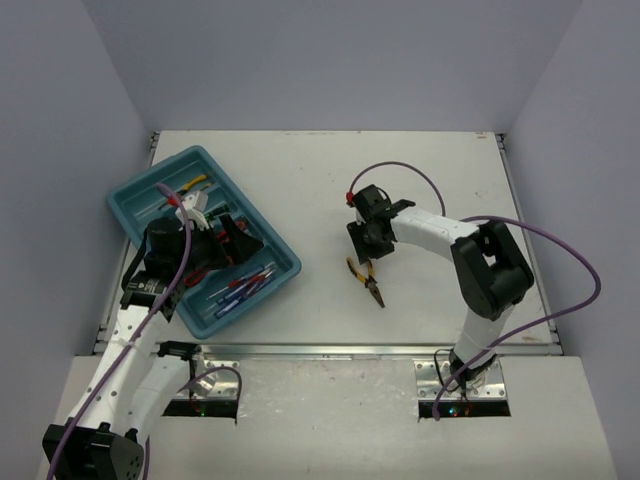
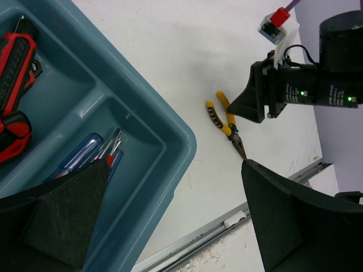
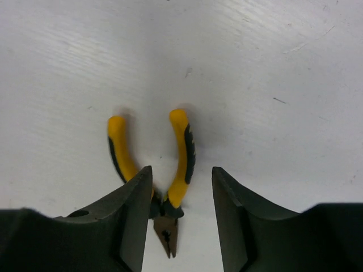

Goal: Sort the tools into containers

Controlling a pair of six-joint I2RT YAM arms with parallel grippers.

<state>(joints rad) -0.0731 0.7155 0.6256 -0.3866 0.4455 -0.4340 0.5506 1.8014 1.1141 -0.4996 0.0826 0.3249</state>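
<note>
Closest to the right wrist lens, the right gripper (image 3: 181, 215) has its dark fingers (image 3: 130, 226) partway apart, straddling the hinge end of the yellow-handled pliers (image 3: 182, 164). I see a gap beside the tool, so it is not clamped. The pliers lie flat on the white table (image 3: 255, 68), handles spread and pointing away from the wrist, nose toward it. From above they sit near the table's middle, well apart from the teal tray (image 1: 140, 200) on the left. Over that tray's right side I have the left gripper (image 2: 174, 164) spread wide with nothing between its fingers. Blue-handled screwdrivers (image 2: 85, 153) rest in the compartment along the tray's outer wall, and red-handled cutters (image 2: 14, 68) lie further in.
</note>
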